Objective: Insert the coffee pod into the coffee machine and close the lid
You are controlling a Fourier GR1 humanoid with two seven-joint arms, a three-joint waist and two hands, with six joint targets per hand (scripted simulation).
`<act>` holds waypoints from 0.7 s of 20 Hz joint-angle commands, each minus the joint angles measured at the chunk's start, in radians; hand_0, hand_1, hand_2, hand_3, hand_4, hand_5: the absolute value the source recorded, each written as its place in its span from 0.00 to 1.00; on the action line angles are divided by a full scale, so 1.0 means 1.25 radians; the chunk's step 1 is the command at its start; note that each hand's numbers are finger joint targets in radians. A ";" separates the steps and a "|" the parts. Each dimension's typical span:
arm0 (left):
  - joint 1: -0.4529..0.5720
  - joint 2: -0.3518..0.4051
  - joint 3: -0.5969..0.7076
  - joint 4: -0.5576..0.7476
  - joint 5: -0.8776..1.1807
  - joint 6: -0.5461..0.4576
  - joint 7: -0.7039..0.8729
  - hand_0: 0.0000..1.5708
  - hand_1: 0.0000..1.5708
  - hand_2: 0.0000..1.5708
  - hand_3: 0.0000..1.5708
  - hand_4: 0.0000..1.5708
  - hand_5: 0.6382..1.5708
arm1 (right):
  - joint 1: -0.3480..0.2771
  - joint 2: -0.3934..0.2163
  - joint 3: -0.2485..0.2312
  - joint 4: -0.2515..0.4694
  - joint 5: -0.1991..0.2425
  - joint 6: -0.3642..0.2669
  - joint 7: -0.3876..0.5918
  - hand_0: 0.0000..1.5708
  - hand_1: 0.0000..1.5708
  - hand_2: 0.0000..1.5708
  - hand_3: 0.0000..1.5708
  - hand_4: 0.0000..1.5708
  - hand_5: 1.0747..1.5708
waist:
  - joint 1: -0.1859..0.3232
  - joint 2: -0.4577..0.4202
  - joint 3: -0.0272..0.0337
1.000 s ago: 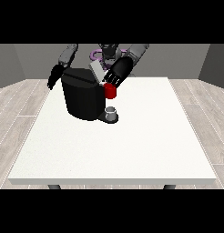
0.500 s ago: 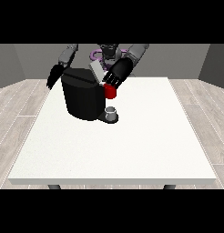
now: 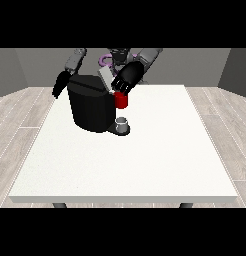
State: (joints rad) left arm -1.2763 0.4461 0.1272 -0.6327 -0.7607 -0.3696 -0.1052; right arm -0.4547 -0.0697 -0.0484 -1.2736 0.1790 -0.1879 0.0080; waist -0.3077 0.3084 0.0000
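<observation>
The black hand at the view's right (image 3: 128, 77) has curled fingers above the red thing at the black box-shaped coffee machine (image 3: 92, 107); what it holds I cannot tell.

White table (image 3: 145, 160) — black coffee machine (image 3: 92, 107) standing on it.

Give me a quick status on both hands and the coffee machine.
Hand at the view's right over the black coffee machine, above a red thing at the machine. Hand at the view's left hangs beside it.

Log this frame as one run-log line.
machine: on table | lid: raised | hand at view's right: above red thing at the machine | hand at view's left: beside machine
</observation>
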 commanded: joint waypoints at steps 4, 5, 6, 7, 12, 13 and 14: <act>-0.013 0.047 -0.035 -0.002 -0.056 0.025 -0.033 0.77 0.77 0.78 0.70 0.00 1.00 | -0.019 -0.001 -0.004 -0.007 0.004 -0.011 -0.021 0.00 0.00 0.00 0.00 0.00 1.00 | -0.007 0.037 0.0002; 0.022 -0.017 -0.065 -0.018 -0.075 0.065 -0.014 0.77 0.77 0.78 0.70 0.00 1.00 | -0.023 -0.005 -0.014 0.010 0.002 -0.014 -0.004 0.00 0.00 0.00 0.00 0.09 1.00 | 0.011 0.012 0.0002; 0.034 -0.005 -0.058 0.002 -0.073 0.059 -0.030 0.77 0.77 0.78 0.70 0.00 1.00 | -0.018 0.004 0.002 -0.017 0.007 -0.015 0.029 0.00 0.00 0.00 0.00 0.00 1.00 | -0.001 -0.001 -0.0001; 0.011 0.050 -0.053 -0.006 -0.076 0.046 -0.068 0.75 0.75 0.76 0.68 0.00 1.00 | -0.017 -0.023 -0.022 -0.011 -0.017 0.013 -0.026 0.00 0.00 0.00 0.00 0.00 1.00 | -0.007 0.042 0.0002; 0.019 0.035 -0.047 0.008 -0.069 0.035 -0.077 0.70 0.70 0.72 0.63 0.00 1.00 | -0.037 -0.020 -0.032 -0.004 -0.025 0.007 0.012 0.00 0.00 0.00 0.00 0.00 1.00 | 0.016 0.030 0.0002; 0.001 0.021 -0.040 0.018 -0.072 0.056 -0.050 0.71 0.71 0.72 0.65 0.00 1.00 | -0.042 -0.005 -0.007 -0.007 -0.003 -0.005 0.031 0.00 0.00 0.00 0.00 0.00 1.00 | -0.004 0.047 0.0001; -0.003 0.010 -0.039 -0.003 -0.066 0.058 -0.054 0.71 0.71 0.72 0.63 0.00 1.00 | -0.026 0.006 -0.025 0.022 -0.010 -0.022 -0.014 0.00 0.00 0.00 0.00 0.00 1.00 | 0.013 0.047 0.0004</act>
State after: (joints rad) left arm -1.2761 0.4814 0.0762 -0.6333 -0.8434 -0.3102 -0.1742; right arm -0.4917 -0.0808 -0.0693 -1.2766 0.1667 -0.1911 0.0152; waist -0.3069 0.3560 0.0018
